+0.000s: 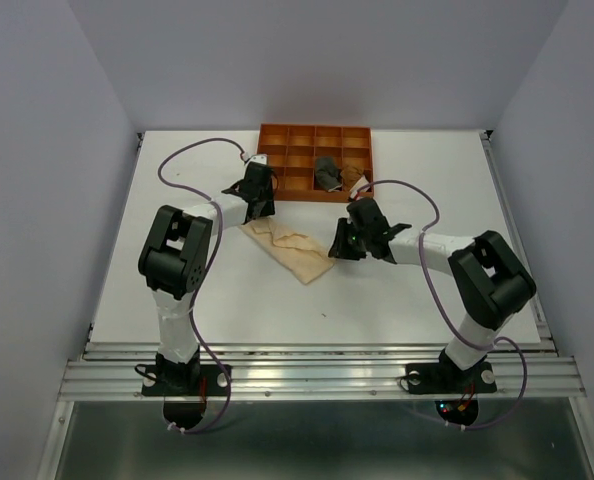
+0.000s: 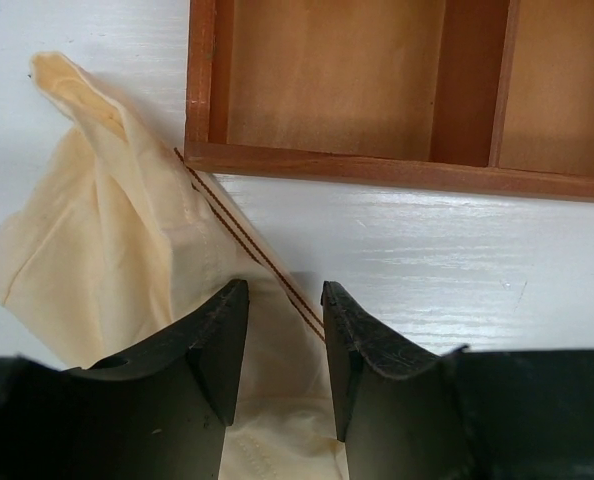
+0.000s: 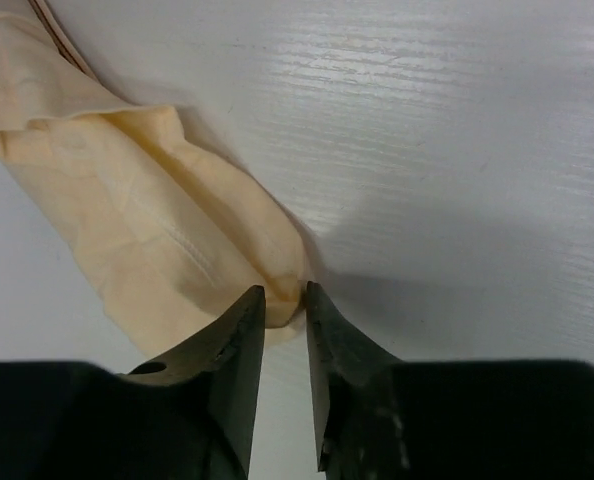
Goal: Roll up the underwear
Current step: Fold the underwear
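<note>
I see a white table boxed in by pale lilac walls. The tray beyond both jaws holds a dark brief and a rust brief. The peach underwear lies on the table. My left gripper stands part-open over its striped edge, and my right gripper is closing on its end fold.

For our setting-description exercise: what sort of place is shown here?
Probably a robotics lab test cell: a left arm and right arm bolted to a metal rail, a white table, and blank walls enclosing it.
</note>
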You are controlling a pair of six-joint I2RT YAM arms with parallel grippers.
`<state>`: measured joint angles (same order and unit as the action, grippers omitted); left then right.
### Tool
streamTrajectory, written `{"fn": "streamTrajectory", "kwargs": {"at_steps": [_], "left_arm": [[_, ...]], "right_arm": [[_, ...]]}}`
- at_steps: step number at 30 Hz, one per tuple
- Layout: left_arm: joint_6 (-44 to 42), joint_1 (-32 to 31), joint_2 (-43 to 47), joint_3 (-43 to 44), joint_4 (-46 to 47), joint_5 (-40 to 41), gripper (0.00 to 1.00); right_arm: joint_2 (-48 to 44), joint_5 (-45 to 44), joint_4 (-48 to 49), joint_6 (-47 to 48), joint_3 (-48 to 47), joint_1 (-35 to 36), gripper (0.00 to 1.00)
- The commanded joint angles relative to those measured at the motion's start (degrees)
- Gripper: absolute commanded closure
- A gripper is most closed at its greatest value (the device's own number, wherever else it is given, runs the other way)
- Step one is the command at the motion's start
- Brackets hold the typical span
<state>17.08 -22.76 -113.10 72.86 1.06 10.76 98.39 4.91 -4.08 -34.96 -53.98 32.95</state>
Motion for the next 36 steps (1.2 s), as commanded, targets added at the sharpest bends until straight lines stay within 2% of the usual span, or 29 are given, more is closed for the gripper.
{"fn": "streamTrajectory", "kwargs": {"at_steps": [1,2,4,5,6,10,19,28,36], "left_arm": [[0.7,0.6,2.6,-0.1,0.9,0.8,0.54],[0.8,0.7,2.5,0.1,0.8,0.8,0.55],[1.0,0.9,2.5,0.2,0.6,0.8,0.55],[1.0,1.1,2.5,0.2,0.6,1.0,0.55],[1.1,1.2,2.6,0.2,0.5,0.9,0.55],[1.6,1.9,2.7,0.2,0.1,1.1,0.56],[2.5,3.5,2.4,0.1,-0.4,0.7,0.56],[3.1,5.0,1.3,1.1,-1.0,0.4,0.56],[3.4,6.7,-0.6,2.3,-3.4,-0.5,0.57]], "right_arm": [[-2.1,2.0,3.4,-0.8,1.3,-0.3,0.76],[-2.4,3.3,3.4,-0.5,1.7,-0.3,0.84],[-3.3,4.7,6.4,0.1,2.4,-0.3,0.9],[-3.3,5.8,6.4,0.8,2.3,-0.3,0.98],[-3.4,6.3,6.4,1.2,2.3,-0.3,0.99],[-4.3,7.0,6.3,4.4,2.4,1.1,0.99],[-7.0,2.8,4.9,11.0,1.9,8.1,0.99],[-0.2,-0.9,0.2,14.1,-1.1,14.8,0.99],[4.7,-7.4,-1.9,11.6,-1.1,15.3,0.99]]}}
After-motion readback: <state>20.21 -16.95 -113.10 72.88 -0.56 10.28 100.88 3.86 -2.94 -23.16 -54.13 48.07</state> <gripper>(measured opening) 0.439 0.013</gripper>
